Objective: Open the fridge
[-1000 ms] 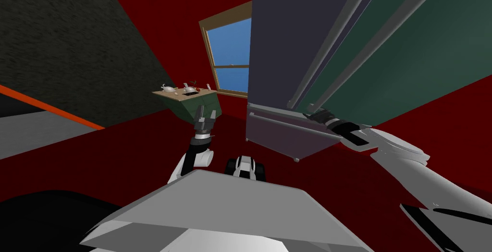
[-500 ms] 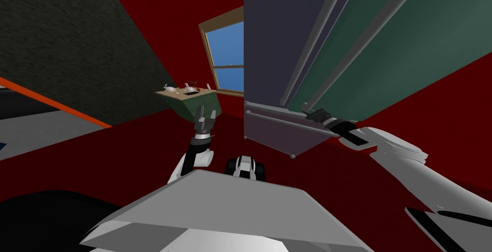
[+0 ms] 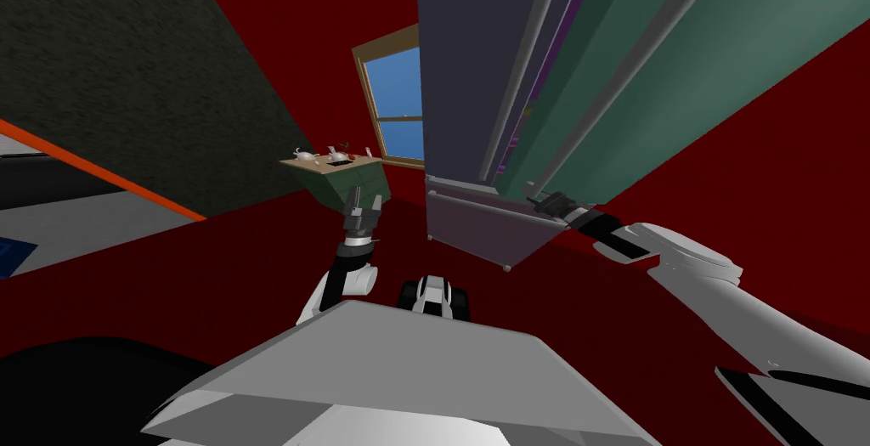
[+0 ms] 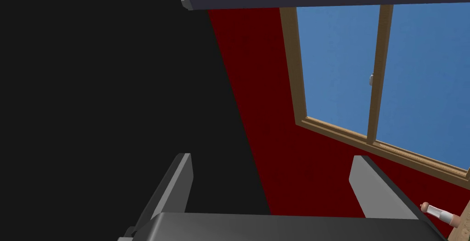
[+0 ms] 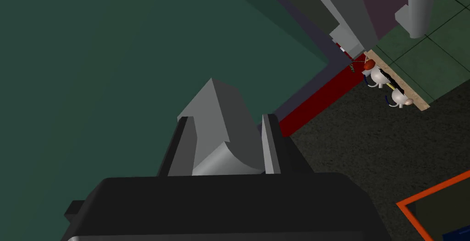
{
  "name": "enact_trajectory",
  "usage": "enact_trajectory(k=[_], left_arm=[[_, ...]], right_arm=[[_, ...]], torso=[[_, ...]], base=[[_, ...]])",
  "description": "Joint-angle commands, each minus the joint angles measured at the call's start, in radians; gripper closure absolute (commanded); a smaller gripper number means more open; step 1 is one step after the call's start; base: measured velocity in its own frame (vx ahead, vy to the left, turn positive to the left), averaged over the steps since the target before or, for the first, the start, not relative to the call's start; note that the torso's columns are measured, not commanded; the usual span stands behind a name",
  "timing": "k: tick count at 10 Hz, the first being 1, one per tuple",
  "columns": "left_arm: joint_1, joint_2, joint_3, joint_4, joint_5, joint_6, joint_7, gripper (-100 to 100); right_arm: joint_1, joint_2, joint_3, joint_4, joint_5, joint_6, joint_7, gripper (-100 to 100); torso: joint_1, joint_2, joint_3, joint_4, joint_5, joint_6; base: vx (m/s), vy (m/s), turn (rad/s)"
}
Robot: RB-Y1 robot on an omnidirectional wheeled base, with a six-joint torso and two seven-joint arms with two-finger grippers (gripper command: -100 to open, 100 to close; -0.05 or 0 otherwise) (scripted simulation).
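The fridge stands tall before me, with a dark blue-grey left door [image 3: 467, 59], a green right door [image 3: 697, 59] and a drawer [image 3: 484, 228] below. A thin purple gap [image 3: 544, 67] shows between the doors, so the green door stands slightly ajar. My right gripper [image 3: 544, 203] is at the lower end of the green door's long grey handle [image 3: 633, 67]. In the right wrist view the gripper [image 5: 226, 118] is shut on that handle [image 5: 215, 105], and the green door panel [image 5: 92, 45] lies close behind. My left gripper [image 3: 363, 199] hangs left of the fridge, open [image 4: 271, 158] and holding nothing.
A small green table [image 3: 336, 179] with white teapots [image 5: 394, 91] stands left of the fridge, under a wooden-framed window [image 3: 399, 101]. The floor is dark red. A dark surface with an orange edge [image 3: 110, 186] lies to the left.
My right gripper has shut on the handle. The green door has swung out a little and a purple gap has opened. My view has shifted, so the fridge sits further left.
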Motion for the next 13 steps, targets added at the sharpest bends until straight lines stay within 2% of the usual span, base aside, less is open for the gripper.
enact_trajectory(k=[1, 2, 3, 4, 5, 9, 10, 11, 13], left_arm=[[0.000, 0.000, 0.000, 0.000, 0.000, 0.000, 0.000, 0], [0.000, 0.000, 0.000, 0.000, 0.000, 0.000, 0.000, 0], [0.000, 0.000, 0.000, 0.000, 0.000, 0.000, 0.000, 0], [0.000, 0.000, 0.000, 0.000, 0.000, 0.000, 0.000, 0], [0.000, 0.000, 0.000, 0.000, 0.000, 0.000, 0.000, 0], [0.000, 0.000, 0.000, 0.000, 0.000, 0.000, 0.000, 0], [0.000, 0.000, 0.000, 0.000, 0.000, 0.000, 0.000, 0], [0.000, 0.000, 0.000, 0.000, 0.000, 0.000, 0.000, 0], [0.000, 0.000, 0.000, 0.000, 0.000, 0.000, 0.000, 0]], right_arm=[[0.007, -0.006, 0.019, -0.063, -0.007, -0.047, -0.011, 100], [0.007, -0.006, 0.019, -0.063, -0.007, -0.047, -0.011, 100], [0.002, -0.004, 0.018, -0.040, -0.005, -0.047, -0.006, 100], [0.008, -0.006, 0.032, -0.075, -0.013, -0.095, -0.007, 100], [0.008, -0.006, 0.032, -0.075, -0.013, -0.095, -0.007, 100], [0.015, -0.012, 0.056, -0.144, -0.029, -0.182, -0.007, 100], [0.017, -0.014, 0.062, -0.161, -0.033, -0.203, -0.007, 100], [0.017, -0.014, 0.062, -0.161, -0.033, -0.203, -0.007, 100], [0.021, -0.017, 0.073, -0.195, -0.042, -0.247, -0.006, 100]], torso=[[0.005, -0.004, -0.003, 0.000, 0.002, -0.001], [0.003, -0.002, -0.002, -0.001, 0.002, -0.004], [0.004, -0.002, -0.002, -0.001, 0.002, -0.004], [0.007, -0.007, -0.004, -0.001, 0.003, -0.002], [0.000, -0.005, -0.004, -0.001, 0.002, -0.004], [-0.003, 0.001, 0.000, 0.001, -0.001, 0.001], [-0.003, 0.003, 0.002, 0.001, -0.001, 0.001], [-0.003, 0.003, 0.002, 0.001, -0.001, 0.001], [0.004, -0.003, -0.002, 0.000, 0.002, -0.002]], base=[[-0.139, -0.181, -0.007], [-0.136, -0.172, 0.026], [-0.058, -0.064, -0.001], [-0.066, -0.190, -0.012], [-0.086, -0.223, 0.055], [-0.093, -0.199, 0.024], [-0.111, -0.232, 0.025], [-0.057, -0.158, 0.003], [-0.067, -0.163, -0.001]])
